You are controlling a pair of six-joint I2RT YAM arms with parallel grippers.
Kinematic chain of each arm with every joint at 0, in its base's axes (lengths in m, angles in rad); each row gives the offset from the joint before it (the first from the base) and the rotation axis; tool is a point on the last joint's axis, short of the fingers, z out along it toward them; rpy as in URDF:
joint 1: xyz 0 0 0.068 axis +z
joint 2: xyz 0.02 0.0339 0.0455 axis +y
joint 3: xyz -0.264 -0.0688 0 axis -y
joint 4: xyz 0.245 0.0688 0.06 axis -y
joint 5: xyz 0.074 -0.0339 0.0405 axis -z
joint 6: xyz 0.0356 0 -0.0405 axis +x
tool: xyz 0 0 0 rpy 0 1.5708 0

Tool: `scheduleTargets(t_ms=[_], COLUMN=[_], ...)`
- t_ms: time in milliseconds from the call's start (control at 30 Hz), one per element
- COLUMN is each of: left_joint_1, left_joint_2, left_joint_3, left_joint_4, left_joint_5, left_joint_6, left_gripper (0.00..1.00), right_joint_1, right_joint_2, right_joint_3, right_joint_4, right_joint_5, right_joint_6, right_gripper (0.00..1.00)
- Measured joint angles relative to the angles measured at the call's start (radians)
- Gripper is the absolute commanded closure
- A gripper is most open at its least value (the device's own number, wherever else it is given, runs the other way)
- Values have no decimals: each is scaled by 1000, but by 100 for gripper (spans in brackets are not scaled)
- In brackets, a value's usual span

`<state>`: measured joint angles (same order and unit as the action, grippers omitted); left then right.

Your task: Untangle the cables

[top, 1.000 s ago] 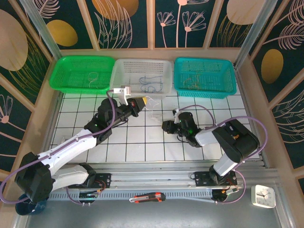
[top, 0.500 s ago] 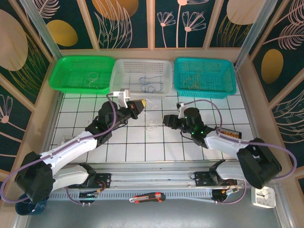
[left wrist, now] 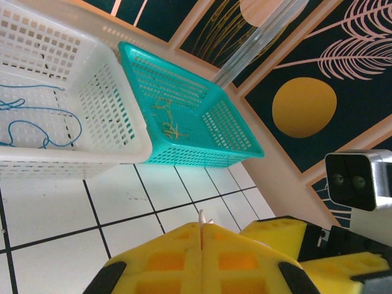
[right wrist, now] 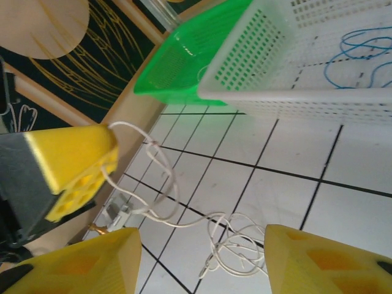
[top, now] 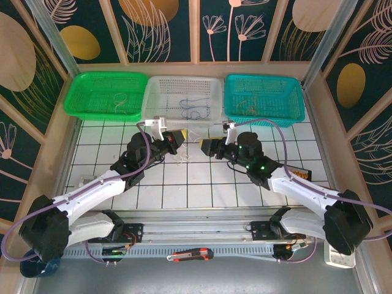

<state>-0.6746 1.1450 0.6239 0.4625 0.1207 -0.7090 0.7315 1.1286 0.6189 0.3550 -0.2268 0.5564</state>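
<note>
Our right gripper (right wrist: 203, 236) now reaches in, jaws spreading and empty, toward the white cable (right wrist: 236, 244) our left gripper (left wrist: 202, 228) pinches tight, so we judge untangling can start

Baskets: green (top: 105, 95), white (top: 184, 92), teal (top: 263, 98). Bench (top: 184, 184) white, black-gridded. Fingers (right wrist: 318, 263) yellow. Blue cables (left wrist: 37, 110), olive cables (left wrist: 166, 119) (in teal), white cable (right wrist: 174, 184). Walls (top: 367, 73) dark, leaf-patterned.

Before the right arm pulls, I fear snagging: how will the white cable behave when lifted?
Probably floppy: the white cable droops in loose curves from the left gripper, jaws shut on it. Likely light, being so thin. Its coils on the table may snag.
</note>
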Motion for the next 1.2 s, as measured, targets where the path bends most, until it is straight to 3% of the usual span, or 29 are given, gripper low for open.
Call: scheduleTargets(t_ms=[300, 500, 567, 733, 767, 1067, 1200], left_joint_1=[1, 1, 1, 1, 1, 0, -5], left_joint_2=[0, 0, 0, -14, -17, -23, -23], left_joint_3=[-9, -9, -9, -12, -13, -50, -72], left_joint_4=[5, 6, 6, 6, 5, 5, 8], left_joint_5=[-2, -3, -6, -15, -19, -51, -51], left_joint_6=[0, 0, 0, 0, 0, 5, 17], left_gripper=[100, 100, 100, 100, 100, 100, 100], right_joint_1=[61, 63, 63, 61, 60, 16, 10], right_joint_2=[63, 161, 185, 198, 198, 89, 50], right_joint_3=[64, 83, 83, 83, 83, 82, 114], right_joint_4=[54, 88, 91, 92, 91, -80, -179], right_joint_5=[10, 24, 28, 61, 68, 179, 158], right_joint_6=[6, 9, 8, 5, -1, -93, -175], right_gripper=[45, 52, 61, 98, 100, 100, 100])
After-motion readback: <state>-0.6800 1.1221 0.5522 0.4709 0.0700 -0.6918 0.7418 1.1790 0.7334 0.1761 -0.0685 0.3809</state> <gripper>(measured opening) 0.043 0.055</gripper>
